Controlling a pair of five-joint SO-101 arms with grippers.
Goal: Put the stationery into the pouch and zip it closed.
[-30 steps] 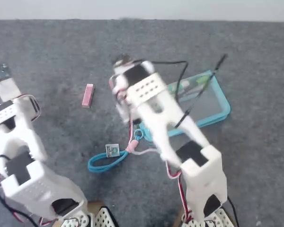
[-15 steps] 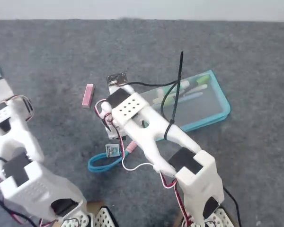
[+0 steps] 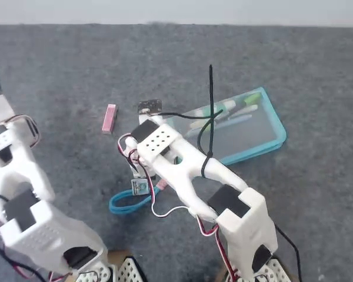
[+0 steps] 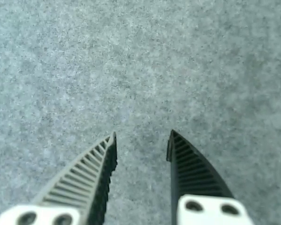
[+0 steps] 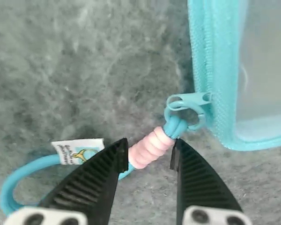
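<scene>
The right arm (image 3: 182, 164) has been lowering toward the pouch (image 3: 247, 132) over the last second and is now reaching down at the pouch's zipper corner. The right gripper (image 5: 150, 143) is hanging spread around the pink bead (image 5: 147, 147) of the zipper cord, one finger on each side, not yet pinching it. The bead is trailing from the zipper pull (image 5: 187, 105) at the pouch's edge, and a blue loop (image 3: 129, 202) with a small tag (image 3: 139, 187) is lying just past it, farther from the pouch. Pens (image 3: 223, 111) are lying inside the pouch, while a pink eraser (image 3: 109, 117) is sitting out on the grey tabletop (image 3: 76, 70), well apart from the pouch. The left gripper (image 4: 142, 136) is hovering spread over bare tabletop, far from the pouch.
</scene>
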